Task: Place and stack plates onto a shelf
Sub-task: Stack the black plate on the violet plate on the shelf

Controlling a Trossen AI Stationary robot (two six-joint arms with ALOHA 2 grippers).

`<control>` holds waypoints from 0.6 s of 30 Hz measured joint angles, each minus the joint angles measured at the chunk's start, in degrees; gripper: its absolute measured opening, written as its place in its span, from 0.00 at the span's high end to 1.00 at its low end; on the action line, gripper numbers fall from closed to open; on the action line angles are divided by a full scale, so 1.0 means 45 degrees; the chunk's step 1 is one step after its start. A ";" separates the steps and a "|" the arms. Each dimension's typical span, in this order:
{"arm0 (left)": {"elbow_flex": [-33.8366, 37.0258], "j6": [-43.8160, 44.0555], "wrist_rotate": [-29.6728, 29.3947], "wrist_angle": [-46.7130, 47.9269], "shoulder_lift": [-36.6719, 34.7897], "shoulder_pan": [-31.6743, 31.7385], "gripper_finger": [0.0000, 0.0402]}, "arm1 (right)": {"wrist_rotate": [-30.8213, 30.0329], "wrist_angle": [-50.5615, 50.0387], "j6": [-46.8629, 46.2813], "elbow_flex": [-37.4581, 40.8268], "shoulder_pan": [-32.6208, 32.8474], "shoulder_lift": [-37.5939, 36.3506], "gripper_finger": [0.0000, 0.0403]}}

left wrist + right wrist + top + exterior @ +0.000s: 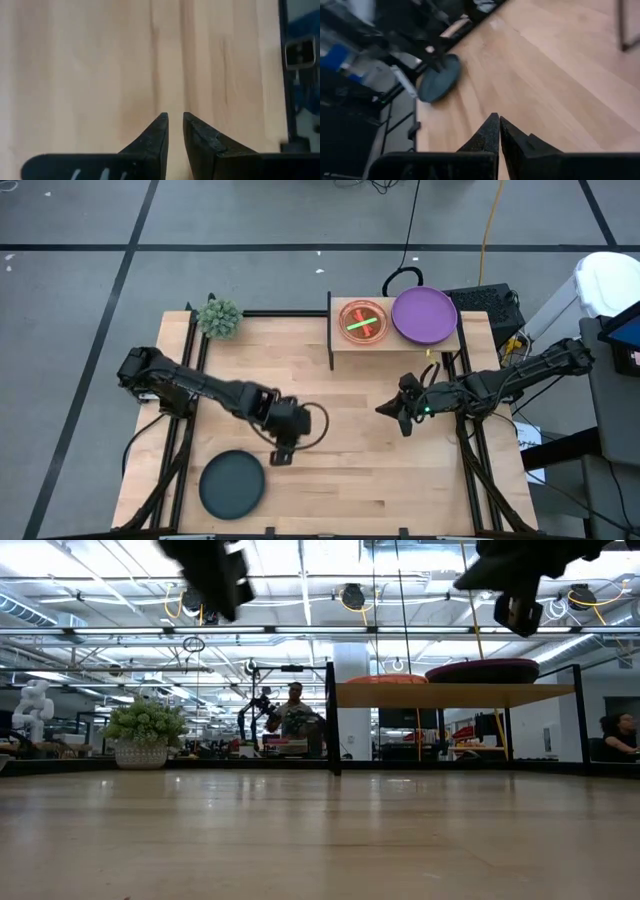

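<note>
**A:** Nearest the front edge of the table (380, 480) lies the dark teal plate (232, 484), flat and alone at the left corner. Just beyond it hangs the left pincer (281, 456), well above the wood, its fingers (155, 137) nearly together with a thin slit between them and nothing in it.

**B:** So the risk starts there?

**A:** I think so. To take that plate it must come back toward the corner and get a finger under a thin rim lying flat; a slip could push the plate off the near edge.

**B:** And the right arm?

**A:** Its right pincer (403, 418) is clenched on nothing, hovering over mid-table, right of centre.

**B:** Farther back?

**A:** On the shelf (345, 342) sit a pink-red plate (363, 320) with something green in it, and beside it a purple plate (424, 314) overhanging the shelf's far edge. Setting a large teal plate on either could nudge the purple one off the back.

**B:** What can't you make out?

**A:** Whether each is one plate or a stack, and what that green streak is. A spiky plant (219, 317) stands at the far left corner.
</note>
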State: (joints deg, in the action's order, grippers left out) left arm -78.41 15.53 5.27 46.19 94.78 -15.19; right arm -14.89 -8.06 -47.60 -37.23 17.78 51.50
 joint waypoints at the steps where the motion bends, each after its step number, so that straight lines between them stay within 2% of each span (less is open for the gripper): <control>1: 0.0285 0.0366 0.0107 0.0000 0.0000 -0.0164 0.84 | 0.0001 0.0467 0.0189 0.0000 0.0108 0.0185 1.00; 6: 0.1425 0.2987 0.0184 0.0434 0.0000 -0.0582 0.84 | 0.0028 0.2749 0.1375 0.0000 0.1034 0.1317 1.00; 9: 0.1915 0.4622 0.0147 0.0609 0.0000 -0.0736 0.84 | 0.0032 0.4270 0.3061 0.0000 0.1828 0.2015 1.00; 13: 0.2066 0.5680 0.0142 0.0806 0.0000 -0.0998 0.84 | 0.0048 0.5527 0.6045 0.0000 0.2916 0.2698 1.00; 18: 0.2078 0.6501 0.0152 0.0879 0.0000 -0.1395 0.79 | 0.0024 0.5899 0.7393 0.0000 0.3694 0.3189 1.00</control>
State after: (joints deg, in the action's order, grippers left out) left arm -69.06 44.79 5.95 50.15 94.78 -21.46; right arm -14.79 18.48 -14.33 -37.23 34.41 65.85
